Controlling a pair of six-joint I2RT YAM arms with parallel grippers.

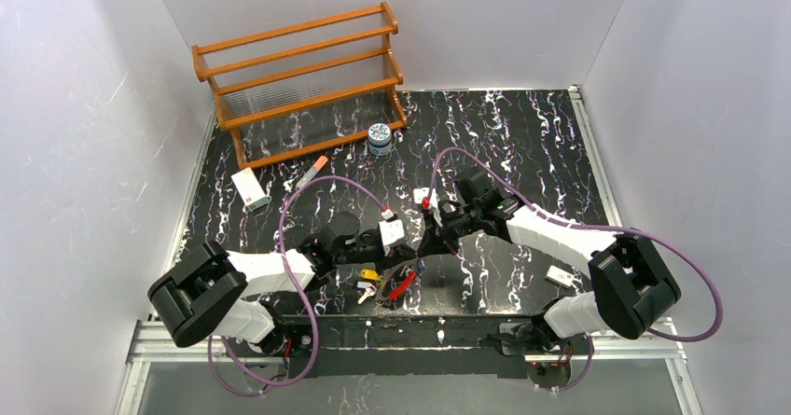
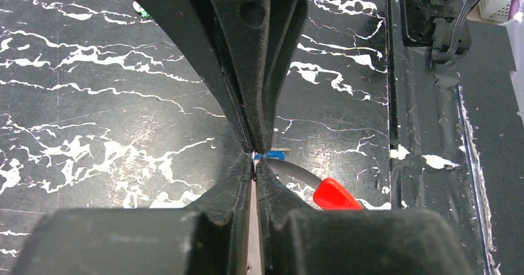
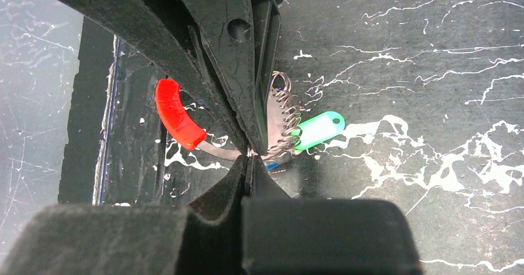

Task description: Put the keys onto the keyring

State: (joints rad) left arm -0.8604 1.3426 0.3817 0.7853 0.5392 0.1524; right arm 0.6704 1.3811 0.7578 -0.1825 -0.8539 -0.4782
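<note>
The right tool [image 3: 248,154] is clamped on the keyring [image 3: 176,117], with a green key [image 3: 318,130] just beside its tips. The left tool [image 2: 254,160] is pinched shut, seemingly on the keyring's silver metal. Best hold the keyring rigid and feed a key's hole onto its free end slowly, without twisting.

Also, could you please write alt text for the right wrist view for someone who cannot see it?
The right gripper is pinched shut on the silver band of the keyring, whose red section curves away to the left. Just right of the gripper sit a silver coil and a green key tag, against the black marbled table.
</note>
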